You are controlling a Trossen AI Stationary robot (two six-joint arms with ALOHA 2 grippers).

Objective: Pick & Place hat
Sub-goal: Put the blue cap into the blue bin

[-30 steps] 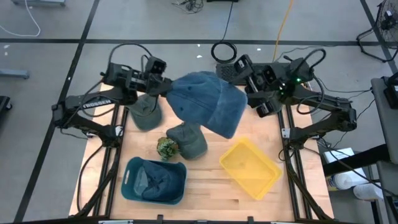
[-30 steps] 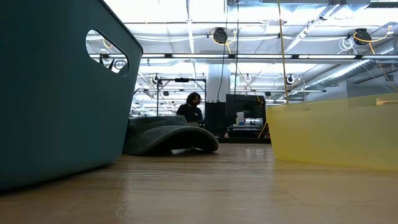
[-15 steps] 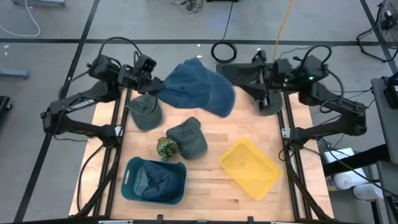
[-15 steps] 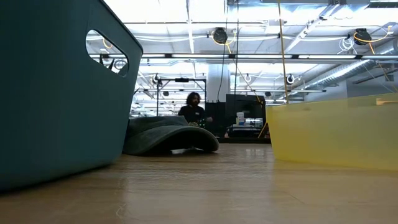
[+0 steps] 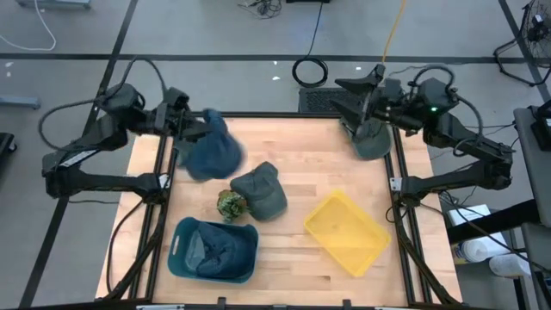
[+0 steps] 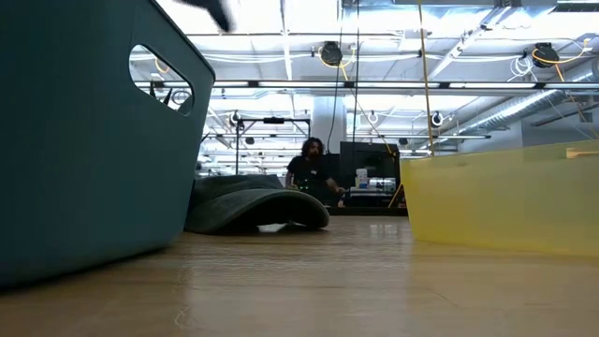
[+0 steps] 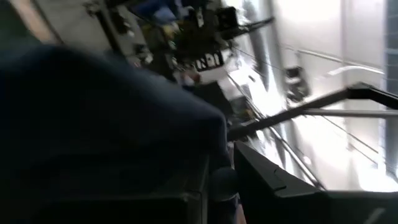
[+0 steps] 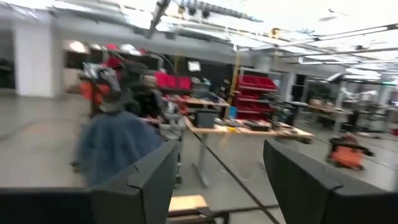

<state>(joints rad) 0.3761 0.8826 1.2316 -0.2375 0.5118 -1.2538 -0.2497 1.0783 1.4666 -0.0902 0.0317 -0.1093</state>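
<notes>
On the wooden tabletop there are two containers. The teal bin stands at the front left and holds a dark blue cap inside it. The yellow bin stands at the front right, turned at an angle, and only its yellow floor shows inside. Between them and farther back lies a grey-green cap with a small green plant touching its left side. The left gripper is at the back left edge of the tabletop, closed on the blue hat, which hangs from it above the wood. The right gripper is at the back right corner with its fingers spread apart, holding nothing; a grey cap lies just below it at the right edge. In the low view a person stands far behind the tabletop.
</notes>
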